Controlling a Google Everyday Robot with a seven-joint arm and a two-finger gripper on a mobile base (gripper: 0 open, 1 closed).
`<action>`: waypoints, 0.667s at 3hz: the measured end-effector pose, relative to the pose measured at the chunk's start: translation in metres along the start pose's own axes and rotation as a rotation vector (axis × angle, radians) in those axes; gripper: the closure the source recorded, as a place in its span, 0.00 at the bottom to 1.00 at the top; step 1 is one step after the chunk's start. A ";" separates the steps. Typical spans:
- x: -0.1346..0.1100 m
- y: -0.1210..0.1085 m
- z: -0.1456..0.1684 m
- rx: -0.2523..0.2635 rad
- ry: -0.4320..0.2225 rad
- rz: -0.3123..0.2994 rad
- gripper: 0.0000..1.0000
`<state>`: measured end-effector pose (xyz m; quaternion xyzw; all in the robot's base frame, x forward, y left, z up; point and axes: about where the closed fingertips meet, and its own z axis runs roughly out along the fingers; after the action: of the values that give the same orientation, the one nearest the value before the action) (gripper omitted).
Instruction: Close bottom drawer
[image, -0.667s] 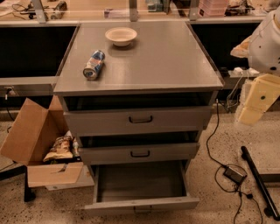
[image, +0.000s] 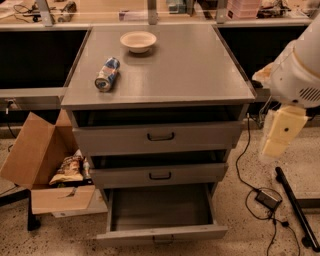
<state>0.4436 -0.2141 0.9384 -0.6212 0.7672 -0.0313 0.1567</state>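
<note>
The bottom drawer (image: 161, 207) of the grey metal cabinet is pulled far out, and its plain grey tray is empty. Its slim front panel (image: 162, 233) faces me low in the view, with a small dark bar handle (image: 163, 239) at its centre. The two drawers above it stand slightly ajar. My gripper (image: 278, 135) hangs as a cream-coloured piece under the white arm (image: 300, 75), to the right of the cabinet at about the height of the top drawer. It is apart from the cabinet and well above and to the right of the bottom drawer.
A white bowl (image: 138, 41) and a blue can (image: 107, 74) lying on its side sit on the cabinet top (image: 180, 70). An open cardboard box (image: 40, 160) with snack bags stands on the floor at the left. Cables and a power adapter (image: 268, 198) lie on the floor at the right, beside a dark bar (image: 297, 210).
The arm and gripper have moved a little left and down, nearer the cabinet's right side. The bottom drawer is as far out as before.
</note>
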 end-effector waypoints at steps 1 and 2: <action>0.010 0.020 0.065 -0.060 0.020 -0.041 0.00; 0.022 0.049 0.140 -0.145 0.044 -0.068 0.00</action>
<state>0.4327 -0.2036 0.7889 -0.6560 0.7490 0.0056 0.0933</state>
